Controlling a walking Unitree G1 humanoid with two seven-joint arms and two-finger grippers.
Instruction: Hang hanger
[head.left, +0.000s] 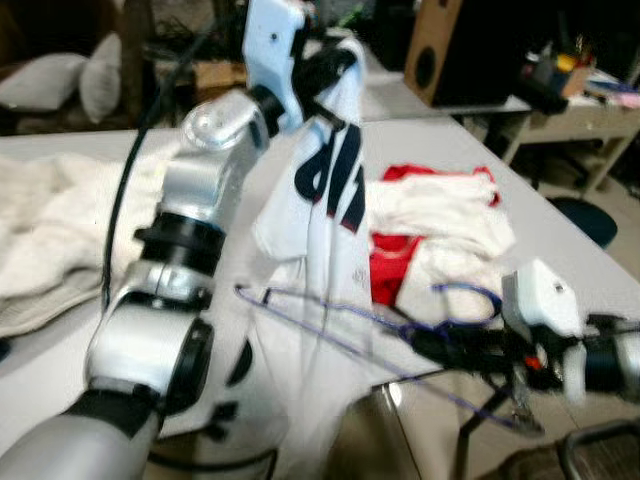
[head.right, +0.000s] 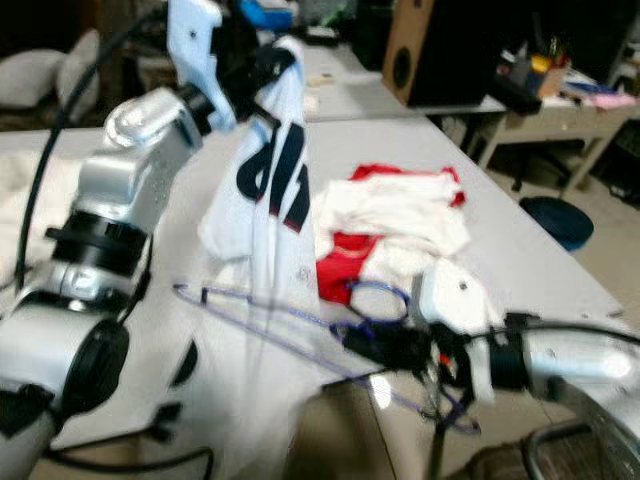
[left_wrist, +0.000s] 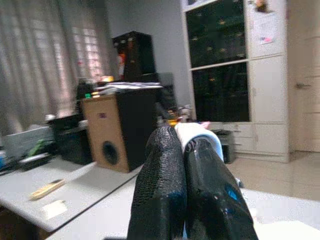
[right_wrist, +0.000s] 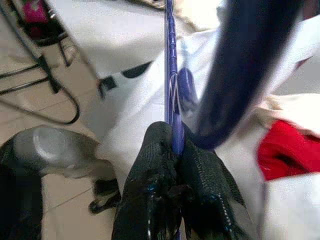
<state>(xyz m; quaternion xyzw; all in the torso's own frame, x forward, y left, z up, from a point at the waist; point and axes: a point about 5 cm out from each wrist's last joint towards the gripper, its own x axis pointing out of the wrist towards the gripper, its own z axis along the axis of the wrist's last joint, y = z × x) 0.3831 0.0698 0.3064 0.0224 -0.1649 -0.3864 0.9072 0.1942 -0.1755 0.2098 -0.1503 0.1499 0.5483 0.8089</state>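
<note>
Left gripper (head.left: 330, 62): raised above the surface (head.left: 560, 240), fingers (left_wrist: 165, 185) pressed together, pinching the top of a white shirt (head.left: 325, 200) with dark lettering; the shirt hangs down from it.
Right gripper (head.right: 365, 345): low at the near edge of the surface, fingers (right_wrist: 150, 175) closed on the hanger (head.left: 330, 320).
Hanger: thin purple wire, held near its hook (head.right: 375, 300); its long arm runs across the shirt's lower part, towards the robot's left.
Surface: white, carrying a red-and-white garment (head.left: 430, 225) just beside the shirt, on the robot's right.
Far left: cream cloth (head.left: 50, 230) lying on the surface.
Background: speaker (head.left: 450, 50) on another desk.
</note>
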